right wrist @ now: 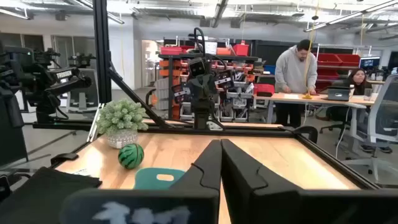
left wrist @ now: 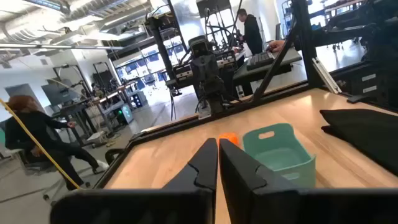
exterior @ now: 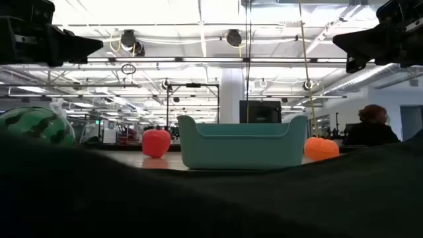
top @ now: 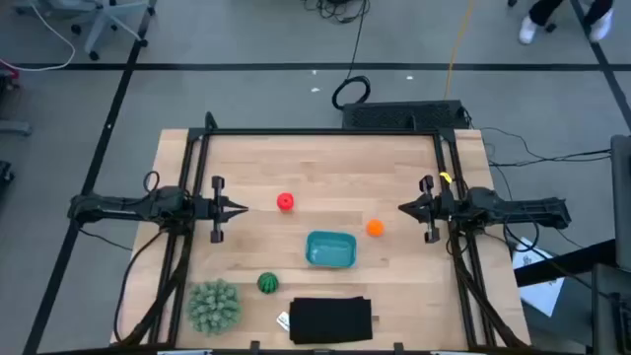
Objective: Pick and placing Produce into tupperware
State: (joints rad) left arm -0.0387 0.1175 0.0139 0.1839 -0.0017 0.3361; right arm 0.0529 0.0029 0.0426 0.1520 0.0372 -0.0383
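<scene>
Overhead, I saw the table carrying a flat black rectangle at its near edge and a pale green spiky ball beside it. I noted the teal tupperware near mid-table, open side up, long axis running left to right. Around it lay the green striped ball, red fruit and orange ball, all outside. Left gripper and right gripper hovered at opposite sides, fingers clenched together, empty.
</scene>
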